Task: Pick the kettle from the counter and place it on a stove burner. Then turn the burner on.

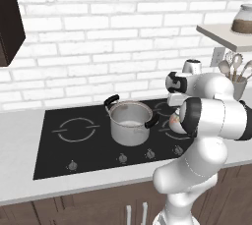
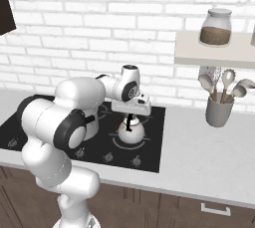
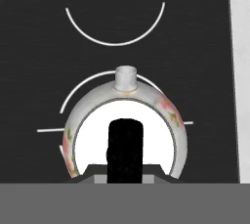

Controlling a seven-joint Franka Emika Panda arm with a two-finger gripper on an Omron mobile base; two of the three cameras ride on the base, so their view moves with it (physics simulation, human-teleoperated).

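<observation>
So the gripper was clamped right down onto the kettle's dark handle, jaws closed about as tight as they go, with the handle pinched between them. In the hand view the handle was a chunky black upright bar dead centre. The kettle itself was a small squat rounded thing, glossy pale white with faint pink floral bits on its sides and a short stubby spout. It sat over the stove burner, a thin pale ring outline at the front right of the flat black glass cooktop; can't tell if it was fully resting on the glass.

Along the cooktop's front edge I counted four little round knobs. Further left, one brushed steel pot, straight-sided, two black handles. Smooth pale counter all around. At the back, one grey cup of utensils by the white brick wall, and one glass jar up on a shelf.
</observation>
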